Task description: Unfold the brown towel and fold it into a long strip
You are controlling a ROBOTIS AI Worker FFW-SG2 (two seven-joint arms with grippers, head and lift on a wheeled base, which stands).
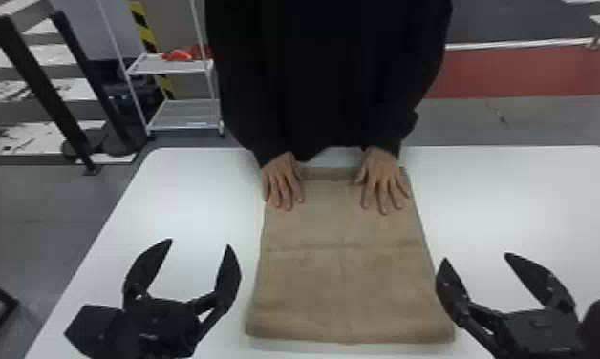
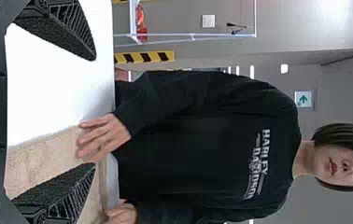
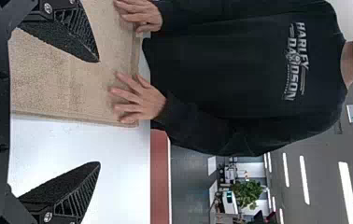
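The brown towel (image 1: 347, 286) lies flat on the white table as a layered rectangle, with crease lines across it. A person's two hands (image 1: 382, 184) rest on its far end. To the towel's left, my left gripper (image 1: 200, 242) stands open and holds nothing; in the left wrist view the left gripper (image 2: 95, 112) has its fingers wide apart, with the towel (image 2: 48, 156) beyond. My right gripper (image 1: 476, 258) is open beside the towel's right edge. In the right wrist view, the right gripper (image 3: 99, 112) is also spread and empty, and the towel (image 3: 62, 88) shows beyond it.
The white table (image 1: 519, 200) extends on both sides of the towel. The person stands at its far edge. Behind on the left are a wheeled shelf (image 1: 184, 114) with red items on top and a black frame (image 1: 50, 95).
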